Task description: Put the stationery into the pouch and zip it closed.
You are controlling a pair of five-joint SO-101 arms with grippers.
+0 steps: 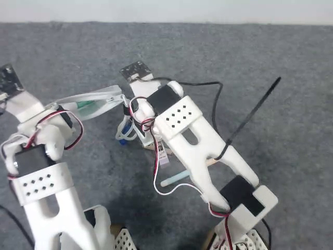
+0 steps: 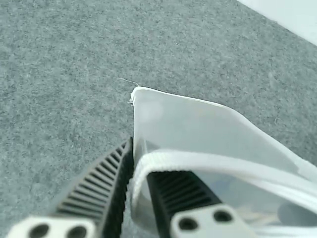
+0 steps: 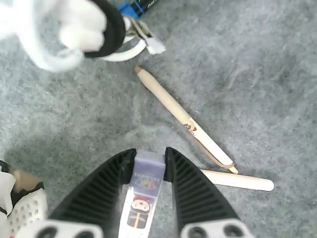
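While the left claw (image 2: pixel 138 158) is clamped shut on the white zip band (image 2: pixel 223 166) at one end of the translucent, frosted plastic pouch (image 2: pixel 198 129), we see the bag's thin wall spread out beyond the ribbed black fingers, over the grey carpeted counter (image 2: pixel 59 59). In the high view the pouch stretches from that claw towards the other arm, and a green thing (image 1: pixel 85 108) shows through its wall; we cannot tell what it is, nor whether anything else lies inside. Nor can we tell how far the zip is drawn. The right claw (image 3: pixel 148 152) is narrowed around a small flat lilac-and-white stick (image 3: pixel 141 198) with a cartoon figure printed on it, gripping it by its lilac end over the counter. The other stationery lies outside the pouch on the counter. A long beige pen (image 3: pixel 178 114) lies slanted just ahead of the right claw, and a paler cream pen (image 3: pixel 237 180) rests just beside its clip end. A small blue item (image 3: pixel 131 9) sits farther off, next to a white wire loop (image 3: pixel 124 52).
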